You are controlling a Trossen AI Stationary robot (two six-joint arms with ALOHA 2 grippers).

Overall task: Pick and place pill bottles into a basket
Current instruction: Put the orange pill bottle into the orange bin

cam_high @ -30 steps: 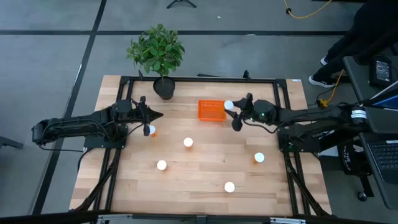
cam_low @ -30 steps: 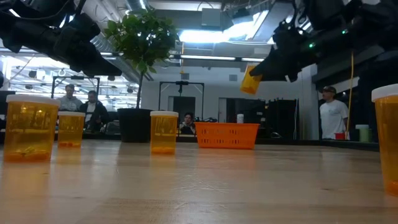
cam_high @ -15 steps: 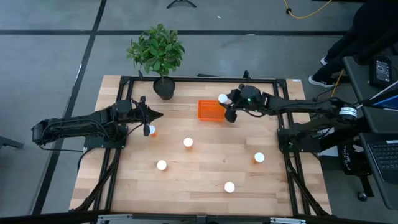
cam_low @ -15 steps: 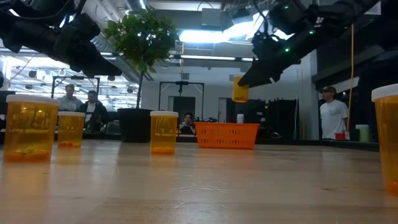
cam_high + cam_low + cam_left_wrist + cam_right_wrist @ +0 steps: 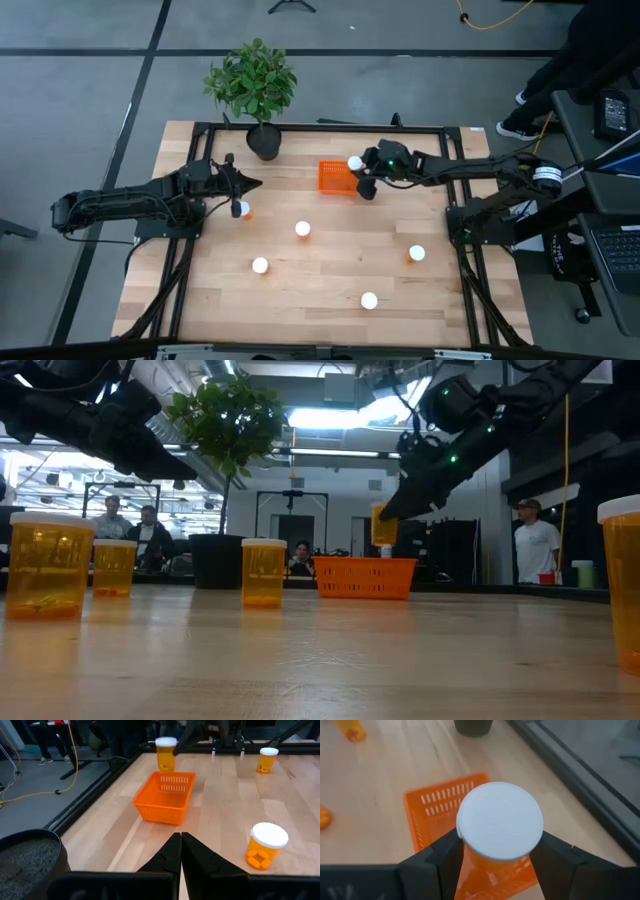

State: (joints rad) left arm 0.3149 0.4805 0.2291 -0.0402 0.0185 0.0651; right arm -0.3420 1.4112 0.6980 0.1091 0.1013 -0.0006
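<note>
Currently zero in basket (image 5: 338, 177). Right gripper (image 5: 360, 176) clamped on one pill bottle (image 5: 355, 162) above basket's edge; five more on table (image 5: 330, 270). Left gripper (image 5: 180, 851) closed, empty.

Held bottle (image 5: 499, 832) hides basket (image 5: 435, 805) centre; low view crops rightmost bottle (image 5: 622, 580); plant pot (image 5: 27, 857) cut off.

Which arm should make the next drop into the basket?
Right. Its pincer is shut on a pill bottle at the orange basket's right edge; the left pincer is shut, empty and farther off.
</note>
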